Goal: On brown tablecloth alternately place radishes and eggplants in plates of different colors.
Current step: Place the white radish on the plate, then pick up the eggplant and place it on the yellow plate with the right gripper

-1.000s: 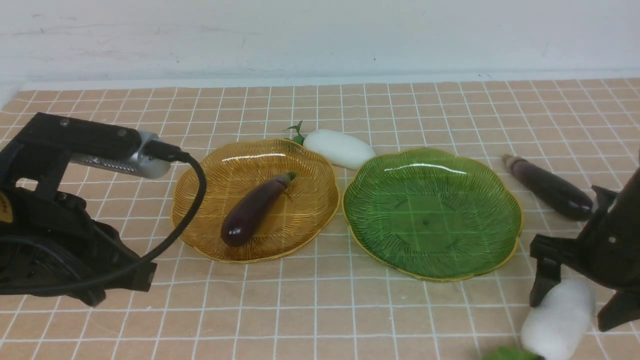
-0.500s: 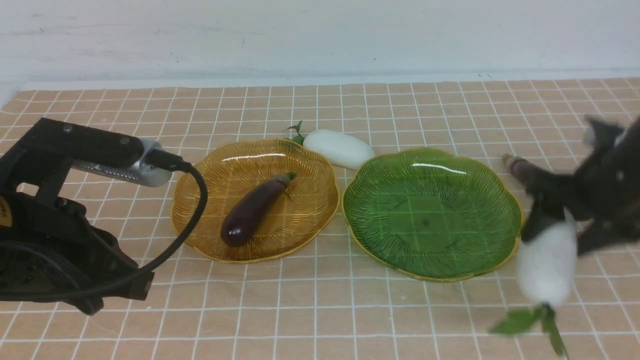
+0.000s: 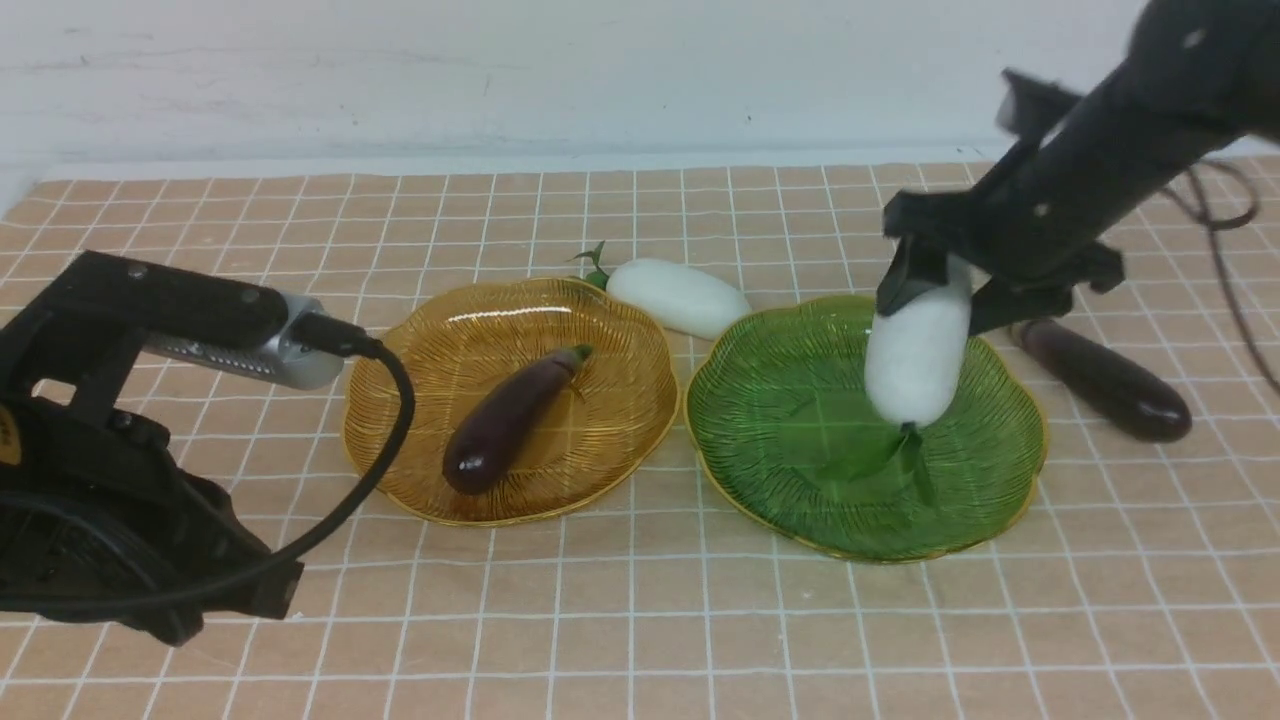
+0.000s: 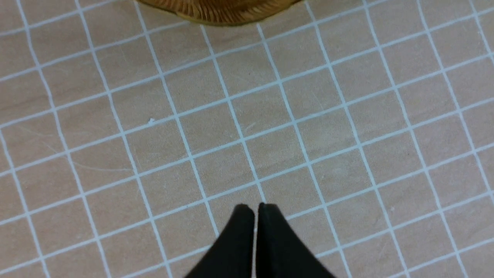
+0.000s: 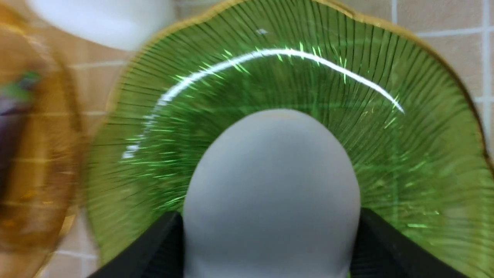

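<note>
My right gripper (image 3: pixel 935 285) is shut on a white radish (image 3: pixel 917 352) and holds it leaves-down above the green plate (image 3: pixel 790 480); the radish (image 5: pixel 272 193) fills the right wrist view over the green plate (image 5: pixel 424 127). An eggplant (image 3: pixel 510 415) lies in the amber plate (image 3: pixel 400 420). A second radish (image 3: pixel 678 296) lies on the brown tablecloth (image 3: pixel 640 620) behind the two plates. A second eggplant (image 3: pixel 1100 378) lies on the cloth right of the green plate. My left gripper (image 4: pixel 255 208) is shut and empty over bare cloth, near the amber plate's edge (image 4: pixel 216 15).
A white wall (image 3: pixel 600 70) stands behind the cloth. My left arm's body (image 3: pixel 110 450) fills the front left. The right arm (image 3: pixel 1120 130) reaches in from the upper right, with a cable (image 3: pixel 1225 215) hanging by it.
My right gripper has lifted the radish from the cloth at the front right and carried it up and left over the green plate. The left arm has barely shifted.
</note>
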Robot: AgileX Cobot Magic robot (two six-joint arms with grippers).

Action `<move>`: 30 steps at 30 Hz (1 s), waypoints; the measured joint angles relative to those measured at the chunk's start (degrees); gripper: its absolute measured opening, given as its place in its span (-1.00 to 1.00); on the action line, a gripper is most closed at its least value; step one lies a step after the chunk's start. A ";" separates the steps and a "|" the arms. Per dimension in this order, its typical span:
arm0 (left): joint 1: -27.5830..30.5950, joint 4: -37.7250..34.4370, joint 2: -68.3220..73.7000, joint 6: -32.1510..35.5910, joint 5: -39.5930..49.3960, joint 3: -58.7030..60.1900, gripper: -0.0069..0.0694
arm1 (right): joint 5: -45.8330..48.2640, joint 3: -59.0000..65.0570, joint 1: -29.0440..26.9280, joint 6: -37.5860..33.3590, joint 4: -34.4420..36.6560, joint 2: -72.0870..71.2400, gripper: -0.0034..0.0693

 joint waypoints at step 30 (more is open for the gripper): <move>0.00 0.00 0.00 2.67 1.58 0.00 -0.83 | 10.69 -14.63 -3.41 -4.72 -23.50 0.90 -0.19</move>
